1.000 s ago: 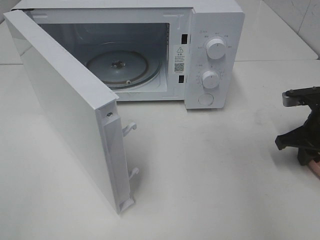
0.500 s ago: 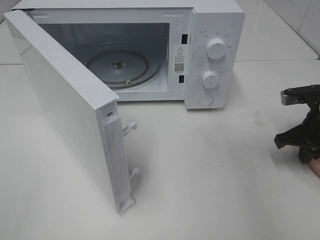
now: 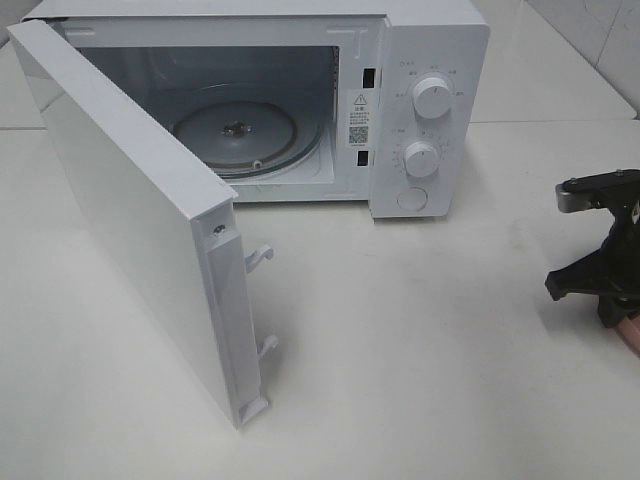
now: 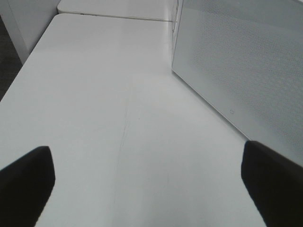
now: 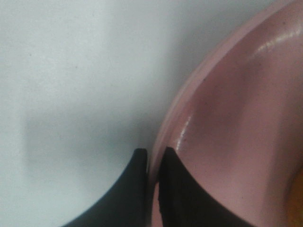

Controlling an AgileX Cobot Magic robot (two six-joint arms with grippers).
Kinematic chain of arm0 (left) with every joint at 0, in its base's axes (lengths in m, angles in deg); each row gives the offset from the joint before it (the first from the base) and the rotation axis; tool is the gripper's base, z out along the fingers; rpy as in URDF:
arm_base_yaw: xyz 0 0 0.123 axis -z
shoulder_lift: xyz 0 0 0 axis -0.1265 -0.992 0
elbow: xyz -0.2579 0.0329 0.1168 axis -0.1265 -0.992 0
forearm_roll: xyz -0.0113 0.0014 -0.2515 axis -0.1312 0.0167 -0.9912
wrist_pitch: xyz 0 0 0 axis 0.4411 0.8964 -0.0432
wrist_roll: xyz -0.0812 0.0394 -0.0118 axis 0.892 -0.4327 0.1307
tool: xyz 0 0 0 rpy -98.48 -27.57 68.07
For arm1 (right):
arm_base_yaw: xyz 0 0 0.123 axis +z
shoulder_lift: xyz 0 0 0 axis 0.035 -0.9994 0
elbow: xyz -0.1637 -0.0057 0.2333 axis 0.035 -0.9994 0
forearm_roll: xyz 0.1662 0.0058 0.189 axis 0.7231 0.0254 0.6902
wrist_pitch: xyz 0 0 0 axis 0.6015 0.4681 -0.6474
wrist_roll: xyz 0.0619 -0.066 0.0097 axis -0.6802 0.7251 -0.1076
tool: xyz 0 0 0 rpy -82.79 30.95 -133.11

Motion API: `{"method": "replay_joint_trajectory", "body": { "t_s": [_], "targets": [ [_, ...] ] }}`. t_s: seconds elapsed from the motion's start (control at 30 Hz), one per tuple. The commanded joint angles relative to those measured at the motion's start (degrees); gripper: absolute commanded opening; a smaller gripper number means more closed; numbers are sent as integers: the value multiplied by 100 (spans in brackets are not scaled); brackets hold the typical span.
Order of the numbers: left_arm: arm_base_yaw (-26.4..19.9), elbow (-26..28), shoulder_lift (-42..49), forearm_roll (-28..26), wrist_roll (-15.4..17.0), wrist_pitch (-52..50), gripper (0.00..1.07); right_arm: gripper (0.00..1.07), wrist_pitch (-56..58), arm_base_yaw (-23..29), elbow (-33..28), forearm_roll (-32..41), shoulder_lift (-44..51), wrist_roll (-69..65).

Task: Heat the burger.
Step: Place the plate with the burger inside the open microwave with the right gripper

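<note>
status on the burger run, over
Left gripper open above the table. Right gripper shut on the pink plate's rim. Burger not clearly in view. Microwave door open, nothing seen in the way.

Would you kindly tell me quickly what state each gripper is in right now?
Left gripper: open, holding nothing.
Right gripper: closed on the rim of the pink plate.
</note>
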Motion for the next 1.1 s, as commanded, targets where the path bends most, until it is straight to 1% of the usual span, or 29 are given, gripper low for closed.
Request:
{"method": "replay_joint_trajectory", "body": {
  "t_s": [0.03, 0.43, 0.63, 0.77, 1.1],
  "targets": [
    [-6, 52, 23, 6, 52, -11, 100, 0, 418, 143, -52, 46, 46, -86],
    [-6, 52, 23, 6, 52, -11, 100, 0, 1014, 218, -52, -149, 476, -235],
    [-6, 52, 23, 6, 52, -11, 100, 0, 1295, 401, -52, -258, 751, -235],
    [-6, 52, 23, 6, 52, -11, 100, 0, 1415, 413, -52, -252, 871, -235],
    [-6, 52, 23, 6, 52, -11, 100, 0, 1845, 842, -52, -350, 1306, -229]
  ]
}}
